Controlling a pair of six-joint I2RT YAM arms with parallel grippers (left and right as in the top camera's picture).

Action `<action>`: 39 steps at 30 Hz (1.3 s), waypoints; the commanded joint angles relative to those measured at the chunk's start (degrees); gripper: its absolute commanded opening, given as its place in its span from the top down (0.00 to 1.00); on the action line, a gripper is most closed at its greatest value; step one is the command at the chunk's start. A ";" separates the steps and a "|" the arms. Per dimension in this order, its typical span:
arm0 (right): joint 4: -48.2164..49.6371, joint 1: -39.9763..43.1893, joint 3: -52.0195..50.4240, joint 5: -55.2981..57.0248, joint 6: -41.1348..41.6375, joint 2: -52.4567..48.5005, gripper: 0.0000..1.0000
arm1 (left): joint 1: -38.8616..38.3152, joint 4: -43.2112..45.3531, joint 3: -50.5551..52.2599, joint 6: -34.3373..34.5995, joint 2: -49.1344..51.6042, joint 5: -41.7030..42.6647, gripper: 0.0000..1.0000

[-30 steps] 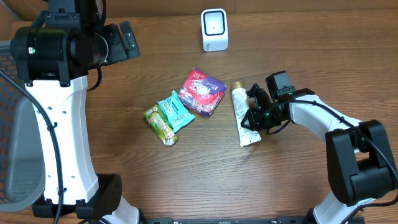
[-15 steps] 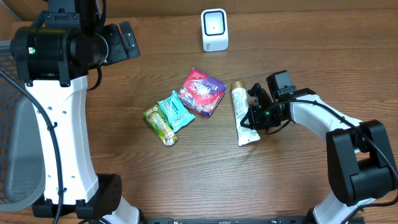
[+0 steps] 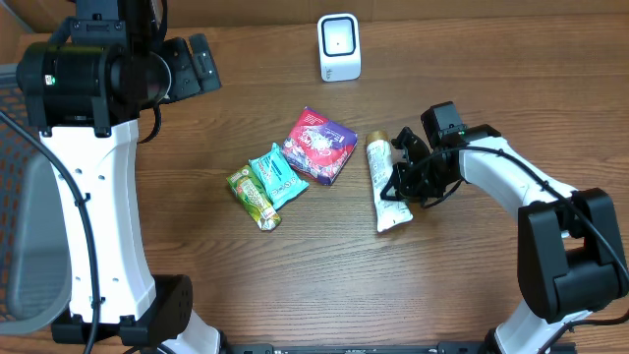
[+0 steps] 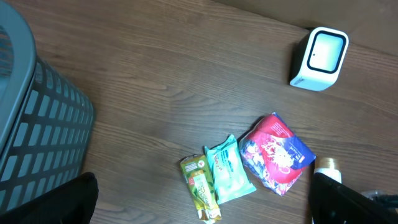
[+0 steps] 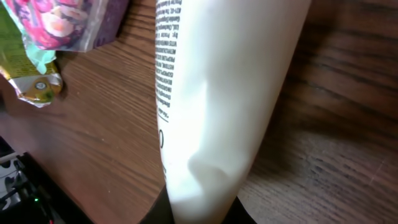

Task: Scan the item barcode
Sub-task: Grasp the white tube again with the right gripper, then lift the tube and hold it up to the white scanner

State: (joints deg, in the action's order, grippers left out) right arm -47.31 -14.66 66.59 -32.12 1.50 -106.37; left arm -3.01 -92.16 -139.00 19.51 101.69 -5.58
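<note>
The right end effector (image 3: 400, 186) has closed down tight on the white tube (image 3: 379, 175) and is starting to lift it off the surface (image 3: 295, 275), so a move toward the scanner (image 3: 339, 46) is likely being readied.

I assess this as a mock shop checkout on a robot test bench: a wood-grain table (image 3: 246, 285) carries a white barcode scanner (image 3: 339, 46) and snack packets (image 3: 320, 146), with a grey slatted basket (image 4: 31, 124) nearby.

text: none legible | white tube (image 5: 230, 93): fine print column, too small to read
</note>
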 commanded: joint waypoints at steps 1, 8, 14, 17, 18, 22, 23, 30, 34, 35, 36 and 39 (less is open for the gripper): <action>-1.81 0.15 4.33 -0.85 -0.42 1.20 0.96 | -0.02 0.04 0.11 0.63 -0.11 0.31 0.00; -9.42 -0.42 11.23 6.19 -0.42 4.79 0.96 | -0.02 0.04 0.11 0.63 -0.11 0.31 0.00; -13.79 -2.01 19.85 15.67 -0.39 7.39 0.96 | -0.02 0.04 0.11 0.63 -0.11 0.31 0.00; -17.03 -3.39 26.32 21.18 -0.42 7.41 0.96 | 0.00 0.04 0.11 0.63 -0.11 0.31 0.00; -17.84 -3.91 28.63 22.84 -0.42 7.41 0.96 | -0.02 0.04 0.11 0.63 -0.11 0.31 0.00; -18.95 -5.86 37.77 29.22 -0.35 7.41 0.96 | -0.02 0.04 0.11 0.66 -0.11 0.31 0.01; -18.69 -6.16 39.19 30.71 -0.26 7.41 0.96 | -0.02 0.04 0.11 0.63 -0.11 0.31 0.00; -7.06 -10.03 44.41 48.11 -3.76 6.54 0.97 | -0.02 0.04 0.11 0.63 -0.11 0.31 0.01; -0.72 -11.80 44.41 55.60 -7.52 2.51 0.96 | -0.02 0.04 0.11 0.63 -0.11 0.31 0.00; 0.90 -12.24 44.41 57.68 -8.94 1.01 0.96 | -0.02 0.04 0.11 0.66 -0.11 0.31 0.00; 2.34 -12.72 44.41 59.58 -10.14 -0.44 0.96 | -0.02 0.04 0.11 0.63 -0.11 0.31 0.00; 9.31 -14.27 44.41 69.00 -13.79 -5.49 0.96 | -0.02 0.04 0.11 0.63 -0.11 0.31 0.00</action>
State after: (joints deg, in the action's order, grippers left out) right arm -42.39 -27.49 109.08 23.83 -7.16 -107.07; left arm -3.01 -92.18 -139.00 19.51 101.69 -5.56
